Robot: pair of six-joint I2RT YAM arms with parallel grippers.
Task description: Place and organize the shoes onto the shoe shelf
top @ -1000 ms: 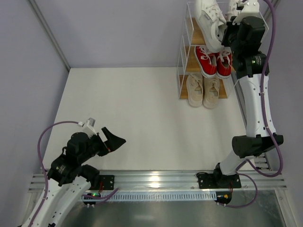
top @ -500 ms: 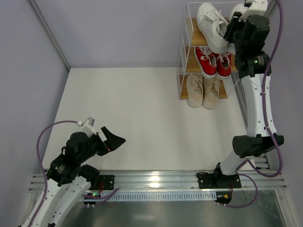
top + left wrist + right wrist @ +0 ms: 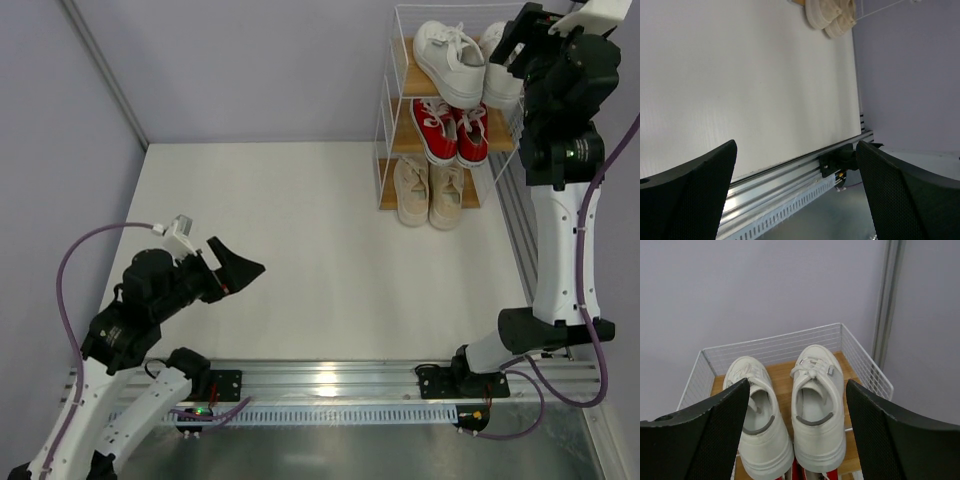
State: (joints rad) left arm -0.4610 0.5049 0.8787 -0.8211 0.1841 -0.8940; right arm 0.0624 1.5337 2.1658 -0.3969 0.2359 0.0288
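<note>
The shoe shelf (image 3: 392, 112) stands at the back right of the white table. Its top board holds the white pair: one shoe (image 3: 447, 60) in full view, the other (image 3: 499, 78) partly behind my right gripper (image 3: 520, 42). The red pair (image 3: 452, 130) sits on the middle board and the beige pair (image 3: 428, 190) on the bottom. In the right wrist view both white shoes (image 3: 760, 425) (image 3: 817, 410) lie side by side, heels towards me, inside the wire sides (image 3: 775, 347). My right gripper (image 3: 797, 384) hangs open above their heels, holding nothing. My left gripper (image 3: 238, 275) is open and empty at the near left.
A metal rail (image 3: 330, 378) runs along the table's near edge and shows in the left wrist view (image 3: 790, 175), where the beige shoes (image 3: 832, 15) lie far off. A grey post (image 3: 887, 300) rises just right of the shelf. Walls close in behind and at both sides.
My right gripper has opened and let go of the white shoe, which now rests on the top board beside its mate. The gripper has drawn up and to the right. The left arm has shifted slightly.
</note>
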